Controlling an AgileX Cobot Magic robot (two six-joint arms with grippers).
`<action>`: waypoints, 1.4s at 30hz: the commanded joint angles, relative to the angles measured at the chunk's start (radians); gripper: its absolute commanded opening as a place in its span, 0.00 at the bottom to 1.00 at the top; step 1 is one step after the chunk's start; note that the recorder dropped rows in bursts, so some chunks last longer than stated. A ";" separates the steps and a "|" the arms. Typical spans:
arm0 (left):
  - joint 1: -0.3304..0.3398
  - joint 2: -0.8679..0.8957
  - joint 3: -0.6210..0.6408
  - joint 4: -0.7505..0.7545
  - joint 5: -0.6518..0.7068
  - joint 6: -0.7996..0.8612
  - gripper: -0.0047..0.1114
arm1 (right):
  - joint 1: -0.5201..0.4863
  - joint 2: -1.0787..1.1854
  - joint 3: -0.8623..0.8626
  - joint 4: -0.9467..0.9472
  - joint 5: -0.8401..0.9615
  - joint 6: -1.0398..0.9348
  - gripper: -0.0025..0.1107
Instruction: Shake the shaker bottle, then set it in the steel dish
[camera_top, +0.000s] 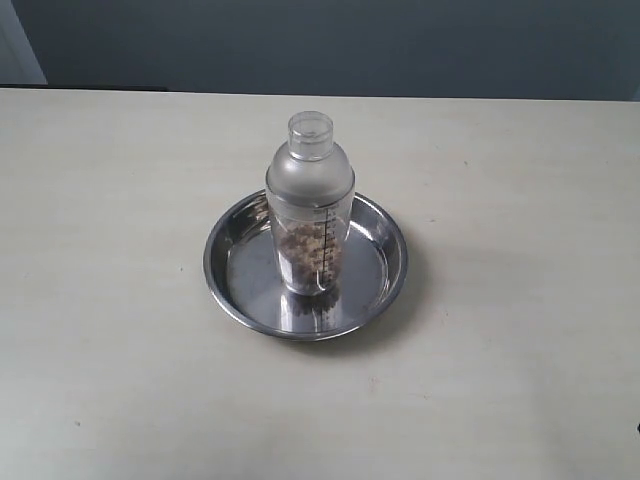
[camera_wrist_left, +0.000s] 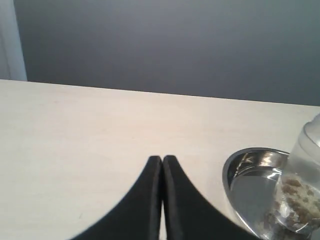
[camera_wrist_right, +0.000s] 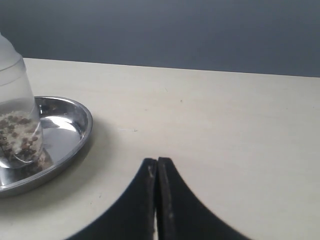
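The shaker bottle (camera_top: 310, 205) stands upright in the middle of the steel dish (camera_top: 245, 290), with brown bits in its lower half and its small round cap on top. Neither gripper shows in the exterior view. In the left wrist view my left gripper (camera_wrist_left: 162, 159) is shut and empty over bare table, with the dish (camera_wrist_left: 240, 170) and the bottle (camera_wrist_left: 302, 190) off to one side. In the right wrist view my right gripper (camera_wrist_right: 157, 161) is also shut and empty, apart from the dish (camera_wrist_right: 75, 130) and the bottle (camera_wrist_right: 17, 125).
The pale table (camera_top: 120, 200) runs back to a dark grey wall (camera_top: 350, 45). A light vertical strip (camera_top: 18, 50) stands at the far left corner.
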 joint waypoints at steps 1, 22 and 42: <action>0.084 -0.102 0.029 0.047 0.068 -0.048 0.04 | 0.004 -0.004 0.001 -0.005 -0.013 0.000 0.02; 0.136 -0.186 0.193 0.179 0.125 -0.300 0.04 | 0.004 -0.004 0.001 -0.005 -0.013 0.000 0.02; 0.132 -0.186 0.200 0.273 -0.086 -0.300 0.04 | 0.004 -0.004 0.001 -0.005 -0.013 0.000 0.02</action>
